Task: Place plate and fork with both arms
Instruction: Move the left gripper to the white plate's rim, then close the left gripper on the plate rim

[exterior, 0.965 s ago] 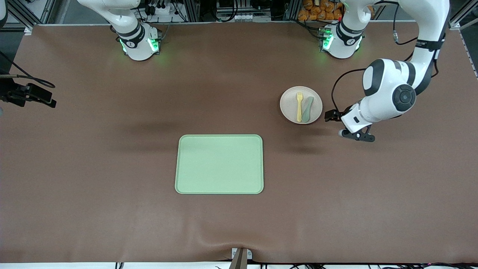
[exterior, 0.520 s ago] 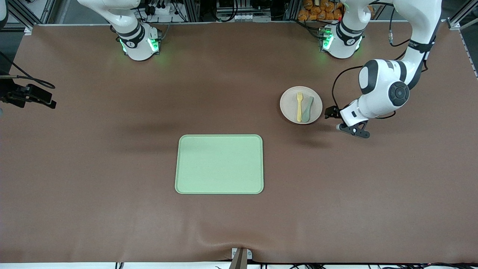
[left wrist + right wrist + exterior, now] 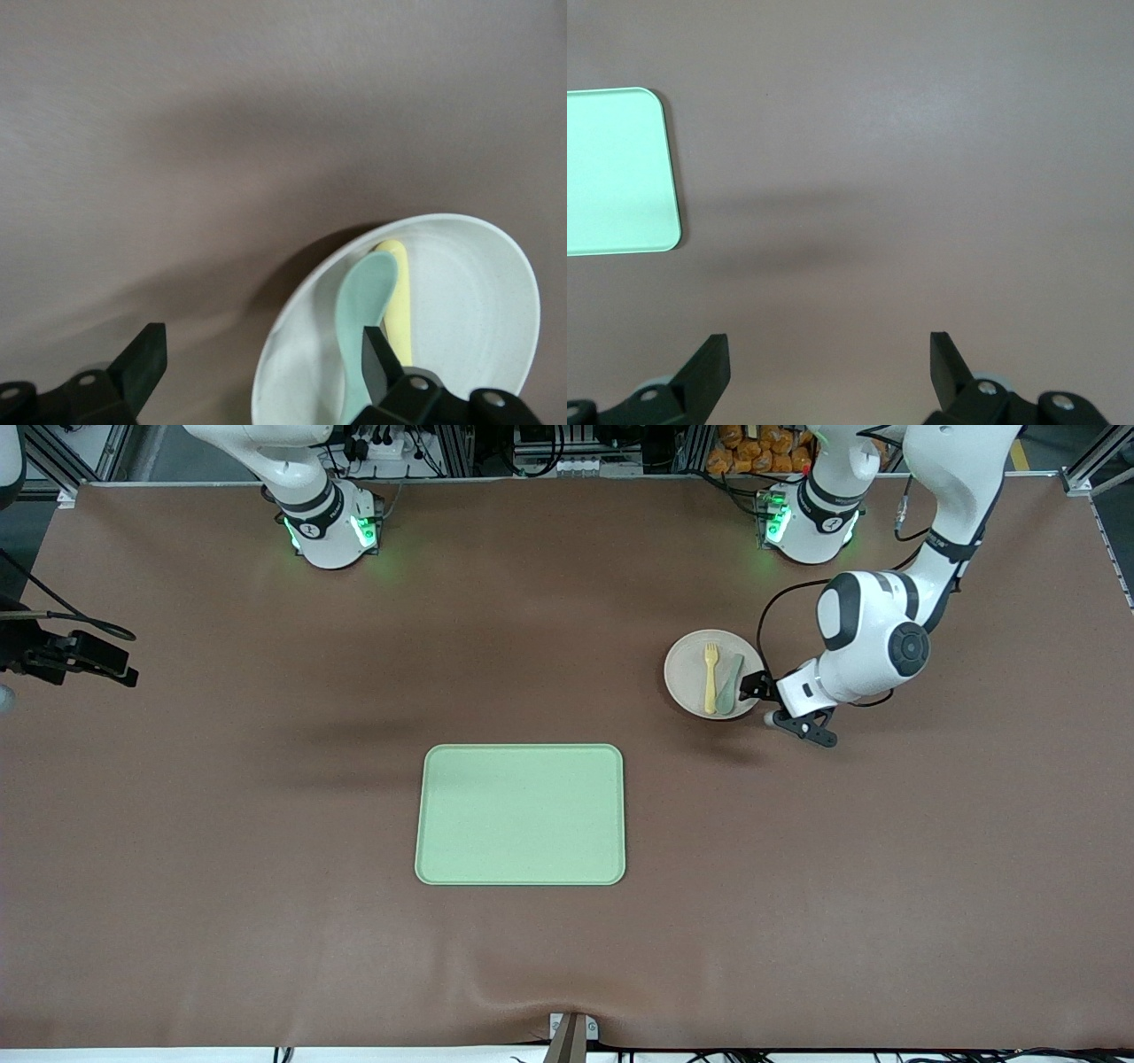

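The left pincer (image 3: pixel 767 700), jaws wide, has been brought in to straddle the plate (image 3: pixel 689 673) rim, suggesting an imminent grasp, while the right pincer (image 3: pixel 829 376) waits wide over bare bench (image 3: pixel 266 921).

Robotics lab: aluminium framing (image 3: pixel 53 460), cables (image 3: pixel 390 447), 2 bench-mounted arms (image 3: pixel 319 514).

Left gripper (image 3: pixel 772 701) low with fingers (image 3: pixel 142 361) spread; right gripper (image 3: pixel 828 367) aloft, fingers apart.

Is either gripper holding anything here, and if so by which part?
Nothing is held. The left gripper is open, straddling the plate's rim; the right gripper waits open over bare table.
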### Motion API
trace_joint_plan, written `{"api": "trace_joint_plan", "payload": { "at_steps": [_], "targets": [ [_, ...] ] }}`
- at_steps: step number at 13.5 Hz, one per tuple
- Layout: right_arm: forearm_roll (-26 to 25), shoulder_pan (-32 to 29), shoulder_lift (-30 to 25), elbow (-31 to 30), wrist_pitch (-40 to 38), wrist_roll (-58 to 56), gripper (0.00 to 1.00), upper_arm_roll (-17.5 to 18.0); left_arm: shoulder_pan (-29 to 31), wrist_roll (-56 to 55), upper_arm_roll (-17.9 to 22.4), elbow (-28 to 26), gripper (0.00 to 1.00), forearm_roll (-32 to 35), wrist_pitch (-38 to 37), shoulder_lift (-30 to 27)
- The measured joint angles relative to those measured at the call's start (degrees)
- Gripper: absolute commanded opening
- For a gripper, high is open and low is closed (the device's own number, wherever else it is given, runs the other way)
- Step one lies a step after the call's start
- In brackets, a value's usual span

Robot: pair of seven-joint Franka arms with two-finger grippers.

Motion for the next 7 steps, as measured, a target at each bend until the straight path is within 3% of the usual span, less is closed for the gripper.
{"api": "trace_joint_plan", "payload": {
  "at_steps": [7],
  "targets": [
    [0.0,0.0,0.0,0.01,-0.03,0.0,1.0,-0.02,0.31,1.29,-0.36,-1.51,0.61,-0.05,0.55,0.39]
  ]
}}
